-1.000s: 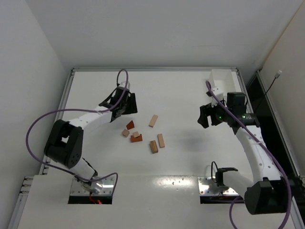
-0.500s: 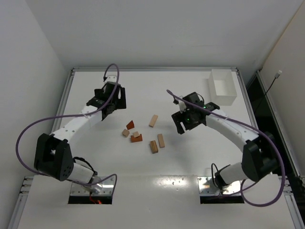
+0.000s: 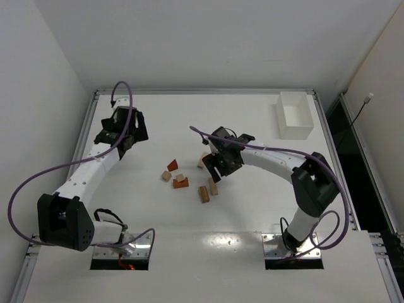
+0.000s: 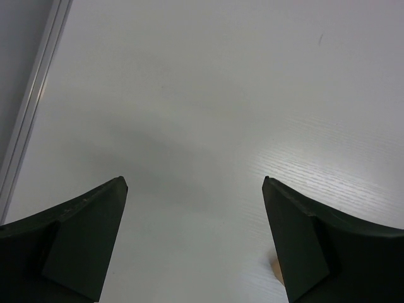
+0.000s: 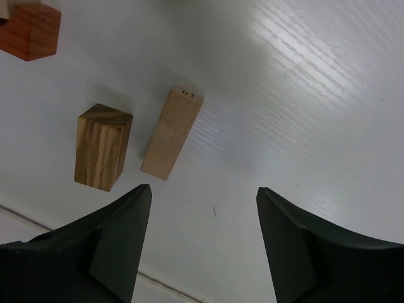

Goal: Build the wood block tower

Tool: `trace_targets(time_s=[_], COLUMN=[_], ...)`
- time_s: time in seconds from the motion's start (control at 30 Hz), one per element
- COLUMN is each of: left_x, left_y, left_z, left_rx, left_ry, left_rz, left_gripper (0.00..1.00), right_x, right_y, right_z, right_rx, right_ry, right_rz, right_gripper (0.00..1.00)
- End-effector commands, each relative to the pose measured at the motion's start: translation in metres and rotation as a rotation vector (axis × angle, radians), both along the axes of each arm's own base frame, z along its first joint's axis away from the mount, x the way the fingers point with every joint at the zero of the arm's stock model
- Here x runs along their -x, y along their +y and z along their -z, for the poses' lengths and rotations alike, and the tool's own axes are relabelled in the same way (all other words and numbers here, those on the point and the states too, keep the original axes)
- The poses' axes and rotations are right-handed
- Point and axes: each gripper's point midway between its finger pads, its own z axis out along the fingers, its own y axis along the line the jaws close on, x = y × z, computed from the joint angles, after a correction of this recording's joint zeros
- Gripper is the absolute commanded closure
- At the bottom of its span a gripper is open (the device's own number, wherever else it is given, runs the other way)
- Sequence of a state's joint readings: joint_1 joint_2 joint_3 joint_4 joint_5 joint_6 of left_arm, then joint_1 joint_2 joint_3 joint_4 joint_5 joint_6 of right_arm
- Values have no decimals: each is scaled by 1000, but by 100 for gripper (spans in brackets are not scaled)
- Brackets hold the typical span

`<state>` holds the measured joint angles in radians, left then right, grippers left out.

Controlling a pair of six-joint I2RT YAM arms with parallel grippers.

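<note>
The wood blocks lie scattered and mostly unstacked at the table's middle. There is a reddish wedge (image 3: 172,165), a small tan block (image 3: 166,176), a reddish arch (image 3: 182,184) with a tan block (image 3: 180,178) on it, a striped brown block (image 3: 203,194), a pale block (image 3: 213,186) and a tan block (image 3: 202,160) partly hidden by my right arm. My right gripper (image 3: 218,167) hovers open and empty over them. Its wrist view shows the striped block (image 5: 102,146), the pale block (image 5: 172,132) and a reddish block (image 5: 28,31) ahead of the gripper (image 5: 203,192). My left gripper (image 3: 125,136) is open and empty over bare table (image 4: 194,183), left of the blocks.
A white rectangular box (image 3: 295,115) stands at the back right corner. A raised metal rim (image 3: 88,132) runs along the table's left edge, close to my left gripper, and shows in the left wrist view (image 4: 39,95).
My right arm has swung left from beside the white box to above the blocks. My left arm has moved left and away from the blocks. Both grippers stayed open.
</note>
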<state>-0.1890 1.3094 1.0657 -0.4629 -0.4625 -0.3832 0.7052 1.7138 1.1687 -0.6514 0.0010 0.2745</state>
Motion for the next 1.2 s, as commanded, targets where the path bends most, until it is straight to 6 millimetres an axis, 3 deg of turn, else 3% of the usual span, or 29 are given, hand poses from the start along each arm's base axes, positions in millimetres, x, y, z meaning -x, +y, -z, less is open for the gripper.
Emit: trace_targets(time_s=[0.0, 0.2, 0.43, 0.73, 0.8, 1.17], left_x=[7, 19, 23, 33, 32, 30], left_y=[3, 10, 23, 29, 31, 29], left_z=[-8, -2, -4, 8, 7, 6], left_rx=[57, 48, 63, 78, 85, 91], left_ry=[-34, -30, -52, -21, -30, -38], left_rz=[-3, -22, -63, -70, -73, -65], left_gripper=[14, 9, 9, 9, 9, 9], right_x=[7, 23, 22, 9, 2, 13], right_y=[5, 13, 25, 44, 50, 31], right_z=[6, 31, 54, 61, 55, 70], right_rx=[8, -3, -5, -35, -51, 11], right_ry=[10, 108, 178, 187, 169, 190], right_rz=[24, 20, 28, 37, 35, 80], right_gripper=[36, 36, 37, 37, 37, 38])
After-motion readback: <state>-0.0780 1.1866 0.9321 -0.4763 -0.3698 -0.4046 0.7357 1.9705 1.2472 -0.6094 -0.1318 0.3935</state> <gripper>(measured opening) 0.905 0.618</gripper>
